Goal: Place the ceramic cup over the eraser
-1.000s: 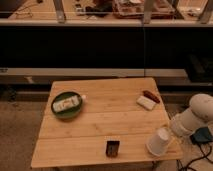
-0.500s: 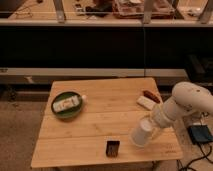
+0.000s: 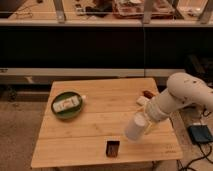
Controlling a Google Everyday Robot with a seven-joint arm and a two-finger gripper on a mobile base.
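Note:
The white ceramic cup [image 3: 135, 128] hangs tilted, mouth down and to the left, well above the wooden table [image 3: 100, 100]. My gripper [image 3: 149, 120] at the end of the white arm holds the cup by its upper right end. The eraser [image 3: 112, 148], a small dark block with a reddish face, stands near the table's front edge, below and left of the cup, a short gap apart from it.
A green plate [image 3: 61, 111] with a white item [image 3: 67, 104] sits at the table's left. A flat white block [image 3: 142, 101] and a reddish-brown bar [image 3: 148, 93] lie at the right, behind the arm. A dark device [image 3: 201, 134] lies on the floor at right.
The arm has carried the cup leftward from the table's front right corner toward the eraser. The cup has tilted in the gripper, mouth down and left.

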